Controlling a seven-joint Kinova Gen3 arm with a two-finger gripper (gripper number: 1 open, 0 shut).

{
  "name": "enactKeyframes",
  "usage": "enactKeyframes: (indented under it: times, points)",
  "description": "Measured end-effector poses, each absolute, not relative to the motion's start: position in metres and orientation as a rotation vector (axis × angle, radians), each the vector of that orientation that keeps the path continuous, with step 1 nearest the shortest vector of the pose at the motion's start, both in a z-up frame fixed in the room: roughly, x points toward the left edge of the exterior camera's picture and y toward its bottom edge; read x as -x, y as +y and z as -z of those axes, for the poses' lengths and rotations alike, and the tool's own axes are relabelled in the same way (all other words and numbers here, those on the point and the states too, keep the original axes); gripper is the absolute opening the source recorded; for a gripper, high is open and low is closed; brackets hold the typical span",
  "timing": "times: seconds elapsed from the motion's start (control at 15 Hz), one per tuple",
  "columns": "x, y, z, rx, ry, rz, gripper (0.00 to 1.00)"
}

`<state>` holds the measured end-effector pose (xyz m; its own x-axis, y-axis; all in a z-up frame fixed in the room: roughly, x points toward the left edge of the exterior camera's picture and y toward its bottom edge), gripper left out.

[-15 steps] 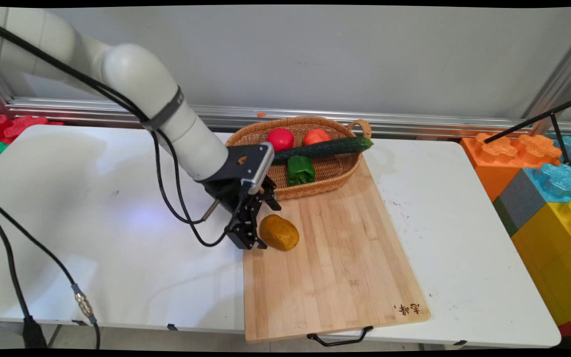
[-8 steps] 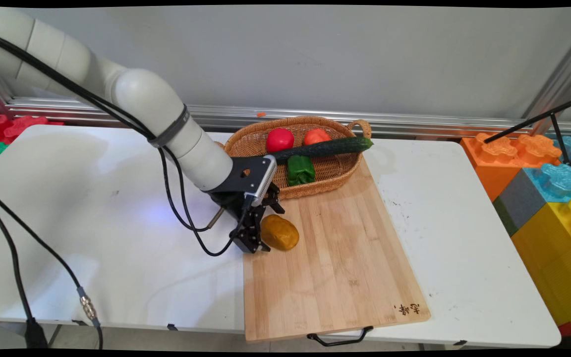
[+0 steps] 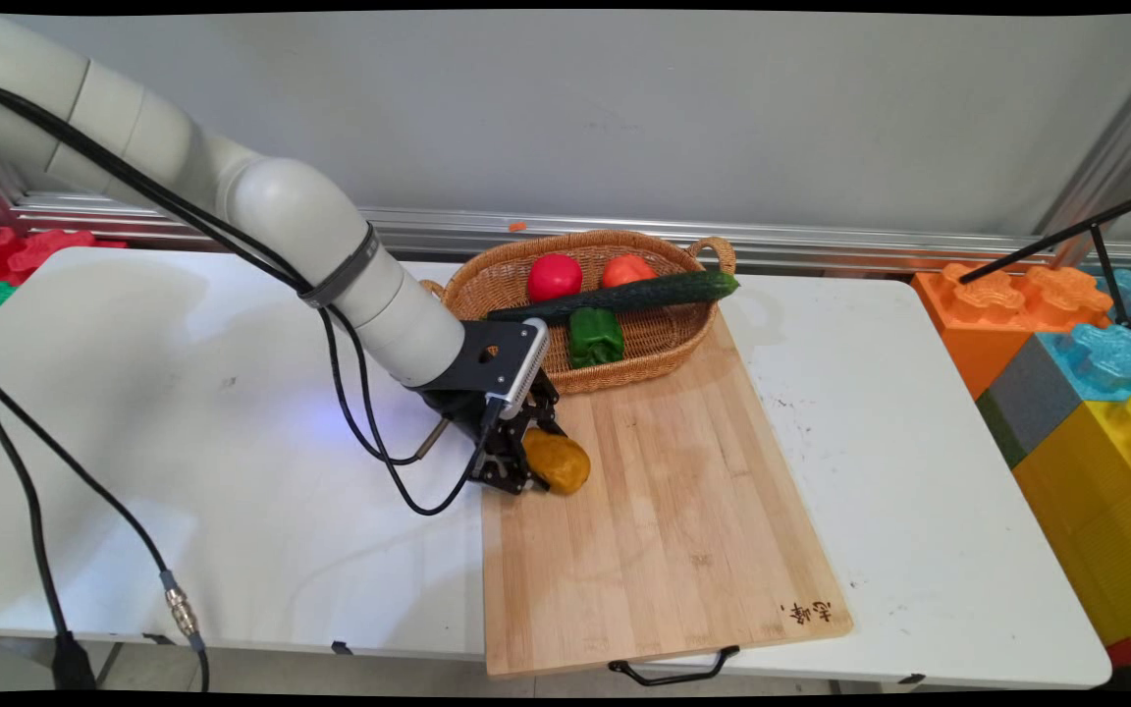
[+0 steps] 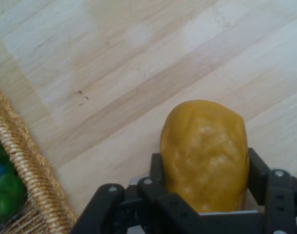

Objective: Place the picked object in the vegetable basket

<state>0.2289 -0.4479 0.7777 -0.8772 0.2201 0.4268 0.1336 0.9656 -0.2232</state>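
A yellow-brown potato (image 3: pixel 565 463) lies near the far left corner of a wooden cutting board (image 3: pixel 669 535). My gripper (image 3: pixel 534 471) comes down on it from the left. In the hand view the potato (image 4: pixel 204 146) fills the gap of the gripper (image 4: pixel 204 168), and a black finger (image 4: pixel 157 170) presses each side of it, so the gripper is shut on the potato. The potato still rests on the board (image 4: pixel 139 73).
A wicker basket (image 3: pixel 669 344) stands on the board's far end, just behind the gripper, holding a cucumber (image 3: pixel 644 293), a red tomato (image 3: pixel 554 276), an orange tomato (image 3: pixel 627 270) and a green pepper (image 3: pixel 594 337). Its rim (image 4: pixel 22 161) shows in the hand view. Large toy blocks (image 3: pixel 1076 363) stand at the right.
The gripper has moved right and slightly down from beside the potato until its fingers stand on both sides of it. The potato has barely shifted.
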Motion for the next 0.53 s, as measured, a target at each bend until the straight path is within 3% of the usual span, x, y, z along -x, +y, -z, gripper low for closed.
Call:
enactKeyframes:
  times: [0.53]
  points:
    - [-0.227,-0.444,-0.798,0.210,-2.643,-0.248,0.00]
